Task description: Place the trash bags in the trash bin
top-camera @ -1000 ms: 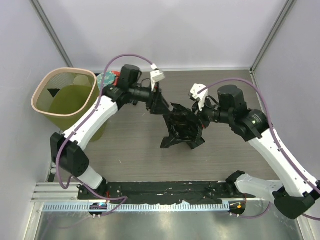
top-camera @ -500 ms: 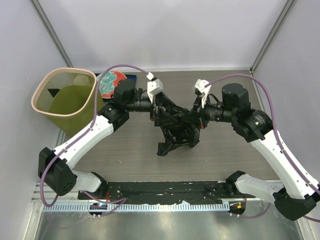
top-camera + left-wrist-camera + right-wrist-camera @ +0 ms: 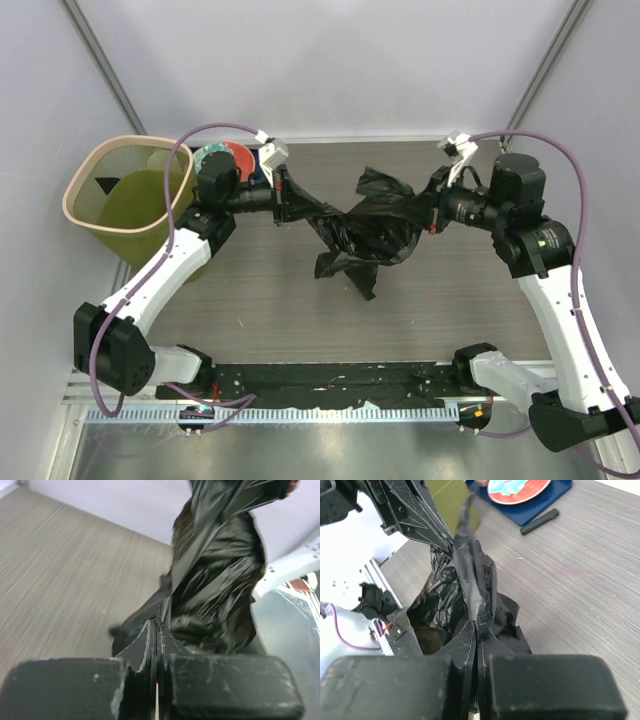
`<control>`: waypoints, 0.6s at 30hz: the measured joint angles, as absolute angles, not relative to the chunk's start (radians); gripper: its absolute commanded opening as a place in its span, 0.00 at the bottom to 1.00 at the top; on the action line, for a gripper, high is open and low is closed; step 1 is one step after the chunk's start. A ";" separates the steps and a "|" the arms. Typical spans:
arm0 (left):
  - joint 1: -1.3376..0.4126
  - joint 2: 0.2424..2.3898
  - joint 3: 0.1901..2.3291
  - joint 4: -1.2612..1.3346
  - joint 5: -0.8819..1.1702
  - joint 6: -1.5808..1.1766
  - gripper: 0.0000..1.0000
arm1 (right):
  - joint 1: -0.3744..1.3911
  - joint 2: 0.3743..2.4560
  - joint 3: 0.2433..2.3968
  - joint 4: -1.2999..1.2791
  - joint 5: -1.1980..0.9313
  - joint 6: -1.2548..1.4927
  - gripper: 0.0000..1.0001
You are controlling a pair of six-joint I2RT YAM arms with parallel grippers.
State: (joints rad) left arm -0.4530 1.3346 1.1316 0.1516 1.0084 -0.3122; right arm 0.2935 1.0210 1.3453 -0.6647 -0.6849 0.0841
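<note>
Top external view, entry: my left end effector [image 3: 288, 200], fingers together and clamped on one edge of the trash bag [image 3: 365, 228]. My right end effector [image 3: 432, 210] was likewise closed on the opposite edge.

Location: the bag hung between the two, drawn into a twisted band from one to the other, with a loose lobe sagging below. Whether that lobe cleared the surface [image 3: 250, 290] I could not tell. Well apart, beyond my left end effector on the side away from the bag, stood the trash bin [image 3: 72, 190]. A round plate [image 3: 232, 153] sat near that end effector, toward the bin.

Hazards, as I judged them: film this thin might tear if the two pulled harder, or slip from a pinch on so little material. The trailing lobe might snag the bin's rim or sweep the plate during transfer.

Condition of item: glossy black, heavily wrinkled, bunched, fuller toward my right end effector.
</note>
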 measured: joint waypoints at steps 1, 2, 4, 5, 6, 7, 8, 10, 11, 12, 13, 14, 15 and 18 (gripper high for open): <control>-0.427 1.329 1.122 0.141 1.005 -0.312 0.00 | 0.262 1.012 1.345 -0.665 -0.690 0.094 0.18; -0.407 1.327 1.115 0.132 1.003 -0.311 0.00 | 0.236 1.005 1.346 -0.667 -0.697 0.104 0.22; -0.373 1.325 1.101 0.106 0.994 -0.309 0.00 | 0.194 0.999 1.351 -0.666 -0.721 0.116 0.20; -0.367 1.325 1.095 0.092 0.992 -0.308 0.00 | 0.185 0.999 1.355 -0.666 -0.733 0.120 0.13; -0.366 1.324 1.090 0.086 0.991 -0.307 0.00 | 0.178 1.001 1.357 -0.665 -0.744 0.123 0.01; -0.367 1.323 1.086 0.078 0.992 -0.307 0.00 | 0.173 1.003 1.359 -0.666 -0.757 0.127 0.01; -0.368 1.322 1.082 0.072 0.992 -0.307 0.00 | 0.171 1.007 1.361 -0.666 -0.773 0.134 0.01; -0.370 1.320 1.079 0.069 0.997 -0.307 0.00 | 0.168 1.016 1.362 -0.666 -0.802 0.135 0.01; -0.372 1.320 1.079 0.070 1.000 -0.308 0.00 | 0.168 1.019 1.362 -0.665 -0.813 0.136 0.01; -0.375 1.320 1.079 0.073 1.003 -0.311 0.01 | 0.168 1.023 1.362 -0.659 -0.830 0.139 0.01; -0.378 1.320 1.079 0.078 1.007 -0.313 0.10 | 0.167 1.027 1.361 -0.654 -0.845 0.144 0.01; -0.381 1.320 1.079 0.083 1.008 -0.315 0.30 | 0.167 1.028 1.360 -0.647 -0.856 0.148 0.01; -0.386 1.320 1.079 0.088 1.012 -0.315 0.65 | 0.167 1.030 1.358 -0.638 -0.869 0.154 0.01; -0.402 1.321 1.089 0.093 1.029 -0.304 1.00 | 0.167 1.036 1.357 -0.607 -0.913 0.166 0.01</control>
State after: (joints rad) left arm -0.4019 1.3209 1.0889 0.0933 1.0294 -0.3038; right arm 0.1669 1.0355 1.3567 -0.6067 -0.9127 0.1661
